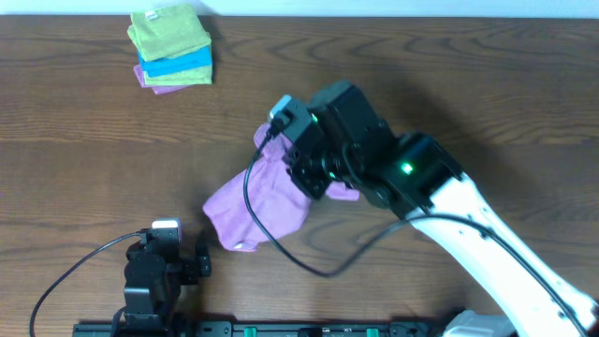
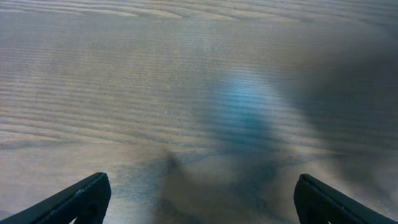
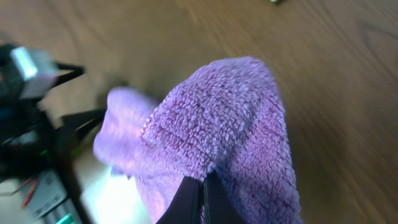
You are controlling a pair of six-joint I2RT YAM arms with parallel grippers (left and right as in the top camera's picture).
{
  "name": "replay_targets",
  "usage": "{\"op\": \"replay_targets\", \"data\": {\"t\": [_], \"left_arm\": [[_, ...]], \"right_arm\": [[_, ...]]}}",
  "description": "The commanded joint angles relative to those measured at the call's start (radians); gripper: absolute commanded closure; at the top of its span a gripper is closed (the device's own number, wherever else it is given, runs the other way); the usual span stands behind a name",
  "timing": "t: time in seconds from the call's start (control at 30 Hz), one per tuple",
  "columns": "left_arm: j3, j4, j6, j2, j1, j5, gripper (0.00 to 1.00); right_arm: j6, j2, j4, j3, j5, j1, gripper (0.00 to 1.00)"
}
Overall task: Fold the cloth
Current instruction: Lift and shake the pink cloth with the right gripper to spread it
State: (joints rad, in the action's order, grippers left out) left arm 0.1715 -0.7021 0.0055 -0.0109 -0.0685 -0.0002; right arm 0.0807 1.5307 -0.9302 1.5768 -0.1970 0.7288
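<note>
A purple fleece cloth [image 1: 257,211] hangs over the table's middle. My right gripper [image 1: 314,173] is shut on its upper part and holds it off the wood; in the right wrist view the cloth [image 3: 217,137] drapes over both sides of the closed fingers [image 3: 202,186]. My left gripper [image 1: 164,248] rests at the front edge, left of the cloth and apart from it. Its fingers [image 2: 199,199] are spread wide over bare wood with nothing between them.
A stack of folded cloths [image 1: 171,47], green, blue and purple, sits at the back left. A black cable [image 1: 281,239] loops over the purple cloth. The right arm [image 1: 468,225] runs in from the front right corner.
</note>
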Motion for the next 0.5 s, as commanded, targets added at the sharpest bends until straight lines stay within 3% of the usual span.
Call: {"op": "replay_targets", "data": {"t": [0.0, 0.17, 0.2, 0.23, 0.3, 0.37, 0.47], "left_arm": [[-0.011, -0.023, 0.014, 0.007, -0.005, 0.000, 0.05], [-0.011, -0.023, 0.014, 0.007, -0.005, 0.000, 0.05], [-0.011, -0.023, 0.014, 0.007, -0.005, 0.000, 0.05], [-0.011, -0.023, 0.014, 0.007, -0.005, 0.000, 0.04], [-0.011, -0.023, 0.014, 0.007, -0.005, 0.000, 0.05], [-0.011, -0.023, 0.014, 0.007, -0.005, 0.000, 0.05], [-0.011, -0.022, 0.014, 0.007, -0.005, 0.000, 0.05]], "right_arm": [[0.011, 0.129, 0.047, 0.001, 0.040, -0.072, 0.99], [-0.001, 0.391, 0.273, 0.001, 0.109, -0.221, 0.97], [-0.017, 0.449, 0.333, 0.001, 0.179, -0.251, 0.83], [-0.040, 0.513, 0.399, 0.002, 0.278, -0.286, 0.55], [-0.063, 0.568, 0.422, 0.011, 0.356, -0.327, 0.27], [-0.124, 0.570, 0.369, 0.026, 0.347, -0.364, 0.17], [-0.159, 0.505, 0.304, 0.034, 0.283, -0.379, 0.16]]}}
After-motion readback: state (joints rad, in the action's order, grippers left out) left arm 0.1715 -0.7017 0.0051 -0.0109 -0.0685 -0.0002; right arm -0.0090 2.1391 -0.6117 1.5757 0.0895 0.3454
